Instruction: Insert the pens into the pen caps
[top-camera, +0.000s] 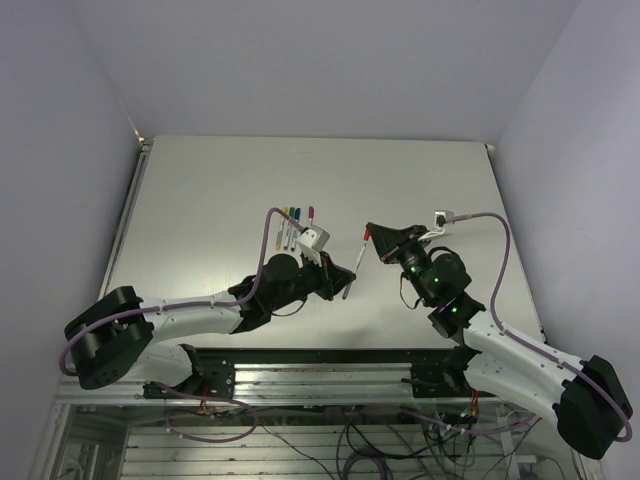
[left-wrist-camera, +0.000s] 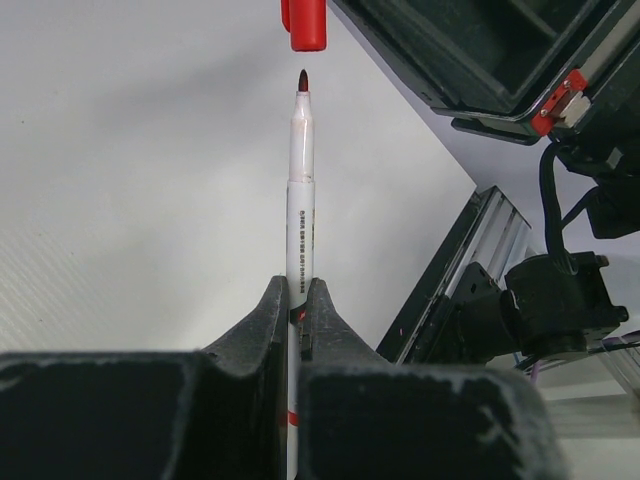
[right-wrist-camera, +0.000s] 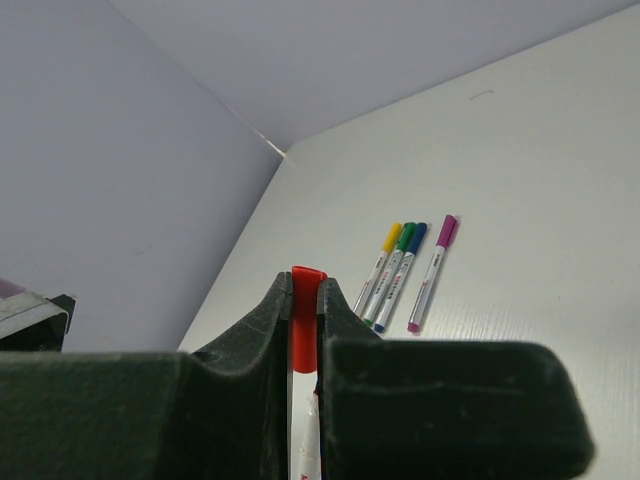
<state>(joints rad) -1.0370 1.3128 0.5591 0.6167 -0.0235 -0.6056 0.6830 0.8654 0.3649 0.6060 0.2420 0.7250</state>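
Observation:
My left gripper (top-camera: 343, 277) is shut on the red pen (top-camera: 354, 262), a whitish barrel held above the table. In the left wrist view the pen (left-wrist-camera: 301, 200) stands between my fingers (left-wrist-camera: 297, 290) with its bare red tip pointing at the red cap (left-wrist-camera: 307, 25), a small gap between them. My right gripper (top-camera: 374, 236) is shut on the red cap (top-camera: 367, 232). In the right wrist view the cap (right-wrist-camera: 305, 310) sits between the fingers (right-wrist-camera: 304, 285), in line with the pen barrel (right-wrist-camera: 305, 435) below it.
Four capped pens lie side by side on the table: yellow (right-wrist-camera: 383, 255), green (right-wrist-camera: 395, 258), blue (right-wrist-camera: 405, 262) and purple (right-wrist-camera: 435, 270), left of the grippers in the top view (top-camera: 296, 225). The right arm's black body (left-wrist-camera: 480, 50) is close. A metal rail (top-camera: 330, 375) runs along the near edge.

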